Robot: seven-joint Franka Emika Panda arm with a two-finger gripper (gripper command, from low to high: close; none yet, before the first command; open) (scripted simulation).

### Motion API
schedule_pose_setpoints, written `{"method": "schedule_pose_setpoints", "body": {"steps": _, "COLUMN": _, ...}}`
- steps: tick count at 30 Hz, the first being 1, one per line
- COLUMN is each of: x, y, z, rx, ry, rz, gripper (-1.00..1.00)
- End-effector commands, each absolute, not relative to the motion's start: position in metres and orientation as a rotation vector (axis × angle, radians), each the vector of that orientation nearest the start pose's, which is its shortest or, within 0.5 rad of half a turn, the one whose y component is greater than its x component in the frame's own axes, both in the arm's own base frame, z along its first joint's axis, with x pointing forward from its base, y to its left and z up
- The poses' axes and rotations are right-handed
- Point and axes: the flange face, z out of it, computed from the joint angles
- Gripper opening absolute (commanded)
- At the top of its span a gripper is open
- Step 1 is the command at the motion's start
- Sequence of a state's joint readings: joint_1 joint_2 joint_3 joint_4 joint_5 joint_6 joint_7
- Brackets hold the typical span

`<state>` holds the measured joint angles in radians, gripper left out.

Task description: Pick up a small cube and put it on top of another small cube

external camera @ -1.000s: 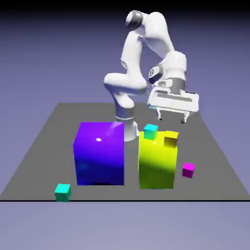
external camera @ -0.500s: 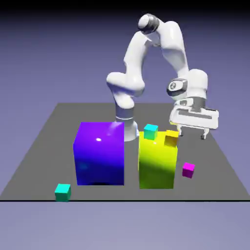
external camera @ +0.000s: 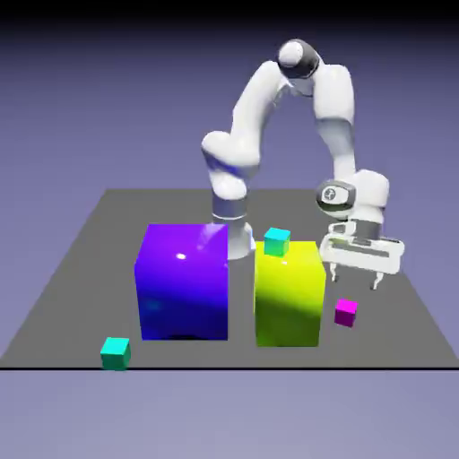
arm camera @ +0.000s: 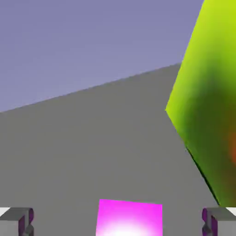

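The dark grey surface (external camera: pixel 81 269) carries a big blue block (external camera: pixel 182 282), a big yellow block (external camera: pixel 289 294), a magenta cube (external camera: pixel 345 311) toward its right edge and a teal cube (external camera: pixel 115 352) at its near edge.

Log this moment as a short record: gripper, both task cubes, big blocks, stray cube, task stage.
gripper: open, empty, above the magenta cube
magenta cube: on the table, between the fingertips in the hand view
cyan cube: on top of the yellow block
yellow block: beside the magenta cube
blue block: at the exterior view's left of the yellow one
teal cube: near front edge
stage: not yet grasped
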<state>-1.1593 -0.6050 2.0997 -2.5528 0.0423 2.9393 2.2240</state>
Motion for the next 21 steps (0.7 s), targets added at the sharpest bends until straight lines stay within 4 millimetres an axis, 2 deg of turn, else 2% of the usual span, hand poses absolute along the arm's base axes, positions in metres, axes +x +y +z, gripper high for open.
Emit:
{"method": "schedule_pose_setpoints", "body": {"steps": 1, "x": 0.31, "y": 0.34, "z": 0.174, "rx": -2.424, "ry": 1.701, "rz": -0.753, "gripper": 0.0}}
{"method": "schedule_pose_setpoints", "body": {"steps": 2, "x": 0.31, "y": 0.34, "z": 0.174, "rx": -2.424, "ry": 1.701, "rz": -0.753, "gripper": 0.0}}
{"method": "schedule_pose_setpoints", "body": {"steps": 9, "x": 0.331, "y": 0.331, "z": 0.114, "rx": -2.423, "ry": 1.7, "rz": -0.755, "gripper": 0.0}}
{"method": "schedule_pose_setpoints", "body": {"steps": 10, "x": 0.332, "y": 0.33, "z": 0.11, "rx": -2.424, "ry": 1.701, "rz": -0.753, "gripper": 0.0}}
{"method": "schedule_pose_setpoints", "body": {"steps": 11, "x": 0.332, "y": 0.33, "z": 0.11, "rx": -2.424, "ry": 1.701, "rz": -0.753, "gripper": -1.0}}
{"method": "schedule_pose_setpoints", "body": {"steps": 12, "x": 0.332, "y": 0.33, "z": 0.11, "rx": -2.424, "ry": 1.701, "rz": -0.753, "gripper": -1.0}}
{"method": "schedule_pose_setpoints", "body": {"steps": 19, "x": 0.312, "y": 0.34, "z": 0.171, "rx": -2.423, "ry": 1.7, "rz": -0.755, "gripper": -1.0}}
{"method": "schedule_pose_setpoints", "body": {"steps": 21, "x": 0.316, "y": 0.349, "z": 0.182, "rx": -2.48, "ry": 1.659, "rz": -0.768, "gripper": -1.0}}
